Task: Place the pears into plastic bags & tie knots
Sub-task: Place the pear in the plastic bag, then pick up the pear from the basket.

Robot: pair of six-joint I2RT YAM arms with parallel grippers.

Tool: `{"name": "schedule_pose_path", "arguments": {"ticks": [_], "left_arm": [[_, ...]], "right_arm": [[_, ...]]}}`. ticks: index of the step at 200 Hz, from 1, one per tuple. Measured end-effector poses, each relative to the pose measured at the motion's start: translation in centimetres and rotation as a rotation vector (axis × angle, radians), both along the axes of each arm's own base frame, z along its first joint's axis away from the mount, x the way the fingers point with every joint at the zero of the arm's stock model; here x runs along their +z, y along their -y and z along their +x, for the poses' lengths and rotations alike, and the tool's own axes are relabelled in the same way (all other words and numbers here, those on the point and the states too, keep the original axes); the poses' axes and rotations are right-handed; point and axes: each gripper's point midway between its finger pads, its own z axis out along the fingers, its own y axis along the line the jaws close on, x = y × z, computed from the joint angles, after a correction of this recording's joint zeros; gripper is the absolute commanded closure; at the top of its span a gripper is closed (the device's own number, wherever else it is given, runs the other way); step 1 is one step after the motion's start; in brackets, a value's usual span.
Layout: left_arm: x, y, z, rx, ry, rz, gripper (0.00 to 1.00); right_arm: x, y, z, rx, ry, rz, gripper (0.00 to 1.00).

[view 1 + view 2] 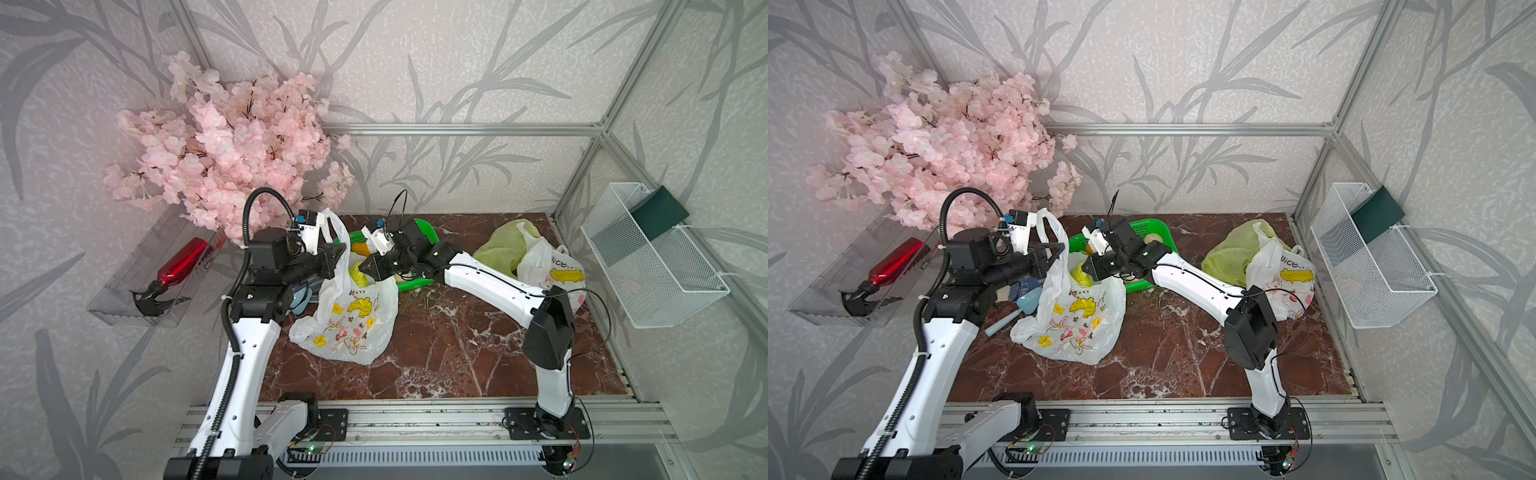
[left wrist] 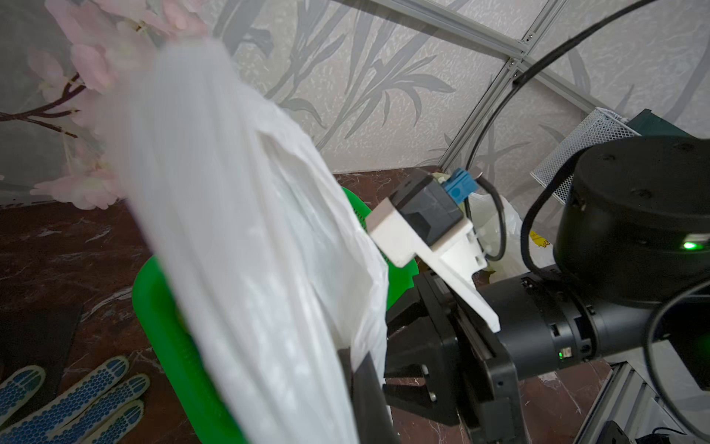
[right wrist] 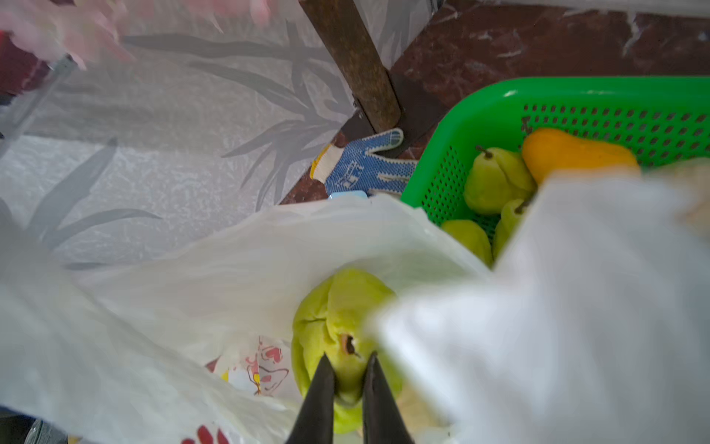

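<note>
Green pear (image 3: 338,326), a bumpy toy fruit, sits at the mouth of the thin white shopping bag with cartoon rabbit prints (image 1: 353,320), left of centre on the table. The black jaws of the right gripper (image 3: 349,365) are almost together and pinch its narrow end. The left gripper (image 1: 336,254) is clamped on one handle of that bag and holds it up so the mouth gapes.

Two bulging bags lie at the far right, a translucent yellow-green bag (image 1: 503,245) and a second white printed bag (image 1: 552,270). Whether either is knotted cannot be told. The green mesh plastic basket (image 3: 576,100), just beyond the open bag, holds several green pears (image 3: 495,180) and one orange pear (image 3: 576,153). I judge this to be the last bag, part filled. Releasing this pear, loading the rest and tying the handles remain.

A loose fold of the bag's rim droops close beside the right gripper, so the opening is tight. The basket rim is just beside the bag. A blue-dotted work glove (image 3: 361,169) and the pink blossom branch (image 1: 216,158) crowd the far left. The near half of the red-brown marble table top (image 1: 436,353) offers open room.
</note>
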Motion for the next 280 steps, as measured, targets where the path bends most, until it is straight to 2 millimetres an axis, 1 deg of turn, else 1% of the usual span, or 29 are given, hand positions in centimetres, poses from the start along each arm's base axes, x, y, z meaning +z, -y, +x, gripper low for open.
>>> {"name": "schedule_pose_path", "arguments": {"ticks": [14,17,23,34,39,47,58,72,93,106,115,127,135,141,144,149,152,154,157,163,177,191,203,213,226,248,264,280], "left_arm": [[-0.2,0.0,0.0,-0.001,-0.001,0.005,1.0],[-0.3,0.0,0.0,-0.001,-0.003,0.006,1.0],[-0.3,0.0,0.1,0.001,-0.003,0.007,1.0],[-0.4,-0.2,0.2,0.008,-0.001,0.014,1.0],[-0.4,-0.3,0.3,0.018,0.0,0.02,1.0],[-0.6,-0.7,0.4,0.038,-0.002,0.033,1.0],[-0.9,-1.4,0.8,0.081,-0.006,0.058,1.0],[-1.3,-2.7,1.2,0.151,-0.012,0.095,1.0],[-1.6,-4.7,1.5,0.263,-0.017,0.15,1.0],[-1.5,-5.7,1.4,0.316,-0.013,0.175,1.0],[-1.3,-6.0,1.2,0.333,-0.005,0.183,1.0],[-1.0,-6.0,1.0,0.334,0.004,0.18,1.0],[-0.8,-5.8,0.9,0.325,0.008,0.173,1.0],[-0.7,-5.5,0.9,0.314,0.01,0.166,1.0],[-0.7,-5.4,0.9,0.308,0.012,0.161,1.0],[-0.6,-5.2,0.8,0.299,0.014,0.156,1.0],[-0.6,-5.1,0.8,0.294,0.015,0.153,1.0],[-0.6,-5.1,0.8,0.29,0.015,0.15,1.0],[-0.5,-4.9,0.8,0.283,0.016,0.146,1.0],[-0.5,-4.7,0.8,0.275,0.017,0.14,1.0],[-0.2,-4.3,0.7,0.254,0.024,0.127,1.0],[-0.1,-4.0,0.7,0.24,0.027,0.114,1.0],[0.1,-3.8,0.7,0.232,0.03,0.103,1.0],[0.2,-3.6,0.7,0.223,0.034,0.095,1.0],[0.3,-3.4,0.7,0.213,0.037,0.09,1.0],[0.3,-3.3,0.6,0.204,0.037,0.087,1.0],[0.3,-3.2,0.6,0.198,0.037,0.085,1.0],[0.3,-3.1,0.6,0.193,0.037,0.082,1.0]], "right_arm": [[-0.5,0.2,-0.6,0.025,-0.024,-0.025,0.48],[-0.5,0.3,-0.8,0.029,-0.034,-0.031,0.45],[-0.3,0.3,-1.1,0.048,-0.039,-0.042,0.41],[0.6,0.2,-1.2,0.079,-0.03,-0.046,0.39],[1.1,0.4,-1.0,0.082,-0.025,-0.044,0.39],[1.8,0.6,-1.3,0.093,-0.02,-0.034,0.39],[2.8,1.6,-1.2,0.089,-0.009,-0.018,0.39],[4.0,4.0,-0.6,0.049,0.006,-0.005,0.39],[6.2,8.4,1.8,-0.072,0.05,0.031,0.39],[6.5,10.9,3.5,-0.16,0.064,0.032,0.35],[6.1,12.4,5.2,-0.225,0.074,0.008,0.31],[4.5,13.6,7.6,-0.295,0.078,-0.06,0.24],[3.1,13.6,8.9,-0.317,0.076,-0.107,0.19],[1.7,13.4,9.9,-0.326,0.073,-0.143,0.16],[0.6,13.1,10.3,-0.325,0.064,-0.166,0.14],[-0.6,13.0,10.8,-0.327,0.058,-0.199,0.12],[-1.9,12.8,11.0,-0.324,0.046,-0.225,0.11],[-2.3,12.8,11.1,-0.324,0.043,-0.237,0.1],[-3.5,12.6,11.3,-0.32,0.031,-0.266,0.09],[-5.4,12.5,11.4,-0.312,0.014,-0.311,0.08],[-9.8,11.9,11.3,-0.285,-0.037,-0.411,0.07],[-13.0,11.3,10.9,-0.259,-0.078,-0.484,0.07],[-14.9,10.6,10.8,-0.241,-0.103,-0.523,0.07],[-16.1,10.0,10.9,-0.231,-0.116,-0.542,0.08],[-17.1,9.1,11.0,-0.218,-0.123,-0.552,0.13],[-18.3,8.5,11.1,-0.206,-0.139,-0.566,0.28],[-18.4,8.8,11.1,-0.206,-0.146,-0.579,0.38],[-17.7,9.4,11.1,-0.213,-0.135,-0.585,0.44]]}}
